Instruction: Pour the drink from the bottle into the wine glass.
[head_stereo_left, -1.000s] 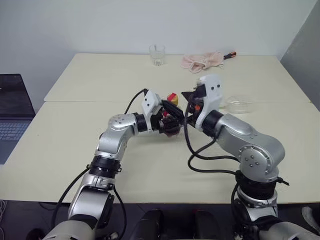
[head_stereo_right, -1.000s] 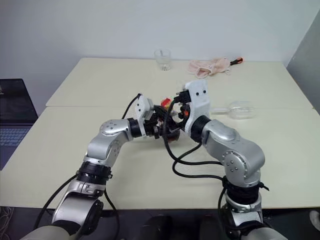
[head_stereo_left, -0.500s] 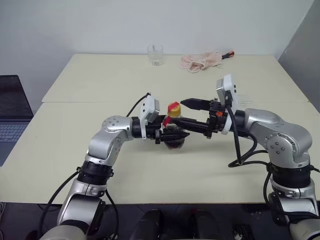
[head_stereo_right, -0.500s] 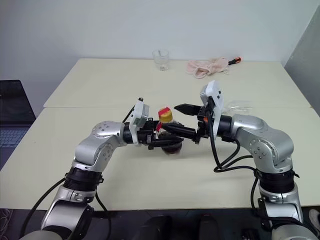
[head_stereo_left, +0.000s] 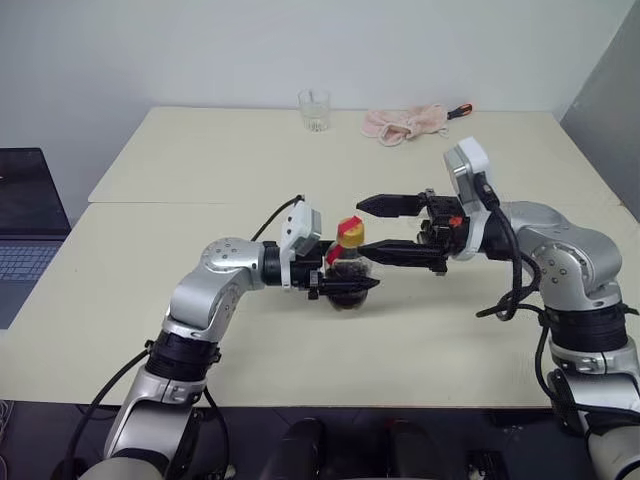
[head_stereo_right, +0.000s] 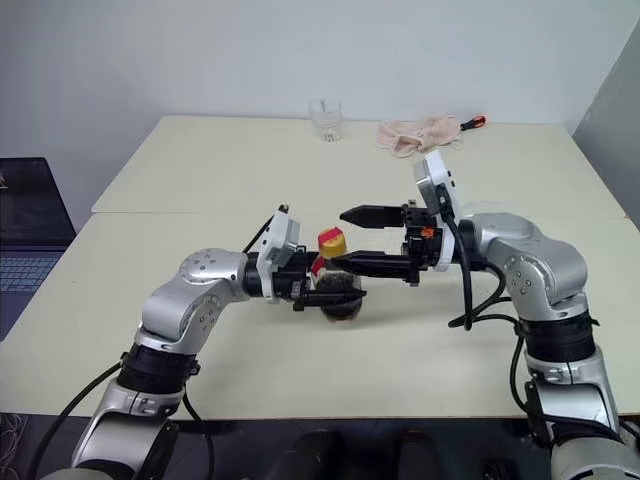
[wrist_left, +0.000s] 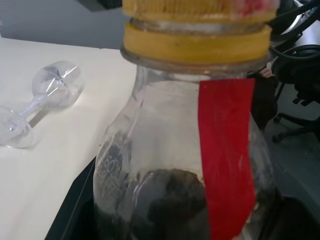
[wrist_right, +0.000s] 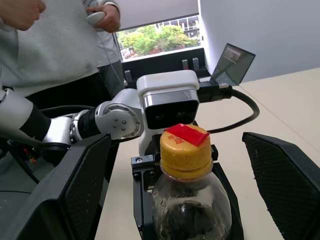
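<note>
**Bottle gripped upright at table centre, right jaws spread at its cap**

At the far left of the head views a laptop (head_stereo_left: 25, 240) sits beside the cream table (head_stereo_left: 200, 160). The left gripper (head_stereo_left: 345, 282) is clamped on the body of the bottle (head_stereo_left: 347, 268), holding it upright near the middle of the table, yellow cap (head_stereo_left: 351, 231) on. The drink (wrist_left: 170, 200) lies dark in the lower part of the bottle. To the right, the right gripper (head_stereo_left: 372, 226) points toward the bottle, its two fingers spread wide, one to the far side and one to the near side of the cap, gripping nothing.

The left wrist view adds the wine glass (wrist_left: 42, 102), lying on its side on the table beyond the bottle; the head views hide it behind the right arm. The right wrist view adds a person (wrist_right: 55, 45) standing behind the robot, and a window with trees.

The bottle carries a plain red strip (wrist_left: 227, 155) down its neck and over the cap; embossed marks on the plastic are too faint to read.

At the far edge of the table stand a tumbler (head_stereo_left: 314, 109), a pink cloth (head_stereo_left: 405, 121) and a red-handled tool (head_stereo_left: 459, 110). The wall behind is plain white.
</note>
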